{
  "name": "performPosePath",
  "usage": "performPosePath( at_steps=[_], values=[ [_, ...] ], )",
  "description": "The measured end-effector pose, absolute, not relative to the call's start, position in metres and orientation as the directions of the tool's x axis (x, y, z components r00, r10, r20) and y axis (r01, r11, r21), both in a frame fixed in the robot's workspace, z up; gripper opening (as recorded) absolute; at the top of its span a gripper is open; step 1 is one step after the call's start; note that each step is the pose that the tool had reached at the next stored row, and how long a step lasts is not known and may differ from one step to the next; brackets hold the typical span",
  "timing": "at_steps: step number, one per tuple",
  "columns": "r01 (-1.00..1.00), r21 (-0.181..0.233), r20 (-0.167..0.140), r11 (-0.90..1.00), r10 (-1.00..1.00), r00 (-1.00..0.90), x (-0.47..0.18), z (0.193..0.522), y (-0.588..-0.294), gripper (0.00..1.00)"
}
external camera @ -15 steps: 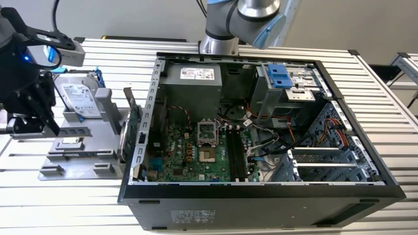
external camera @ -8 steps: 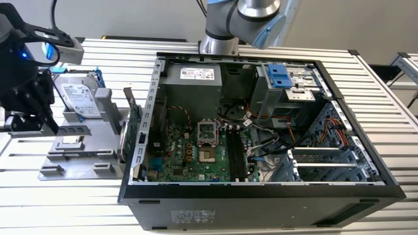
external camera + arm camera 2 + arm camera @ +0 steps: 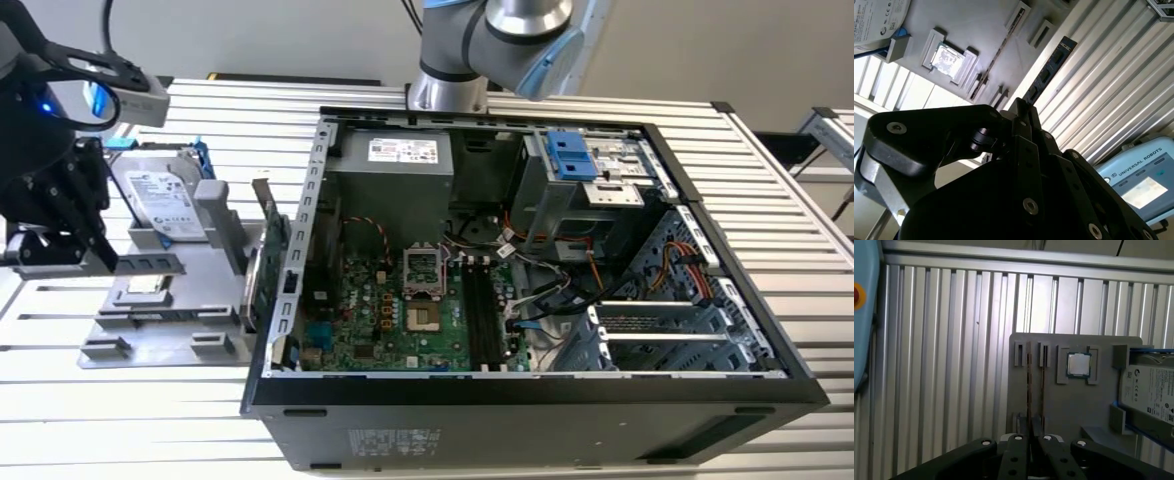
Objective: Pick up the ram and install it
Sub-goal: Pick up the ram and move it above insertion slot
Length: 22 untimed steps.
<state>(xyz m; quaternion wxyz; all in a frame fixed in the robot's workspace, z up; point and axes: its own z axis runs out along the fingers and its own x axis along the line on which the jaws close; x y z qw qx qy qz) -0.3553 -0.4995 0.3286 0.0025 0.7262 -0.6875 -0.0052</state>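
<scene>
Jaws (image 3: 1030,439) clenched on the ram (image 3: 1052,66), seen edge-on between them. Its long axis runs straight out ahead of me, over the holder (image 3: 1089,407). The case (image 3: 534,410) sits well apart, toward the exterior view's right.

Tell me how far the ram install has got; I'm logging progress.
Done: the gripper is shut on the ram, apparently lifted out of the gray holder. In hand: it holds the ram above that holder, outside the open computer case. Left: the install; the motherboard's long slots look empty.
</scene>
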Motion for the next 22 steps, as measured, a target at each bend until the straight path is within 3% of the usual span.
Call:
performPosePath(
  at_steps=[22],
  values=[
    [-0.998,0.011,-0.004,-0.055,-0.998,0.055,-0.3553,0.3368,-0.4995,0.0]
  ],
)
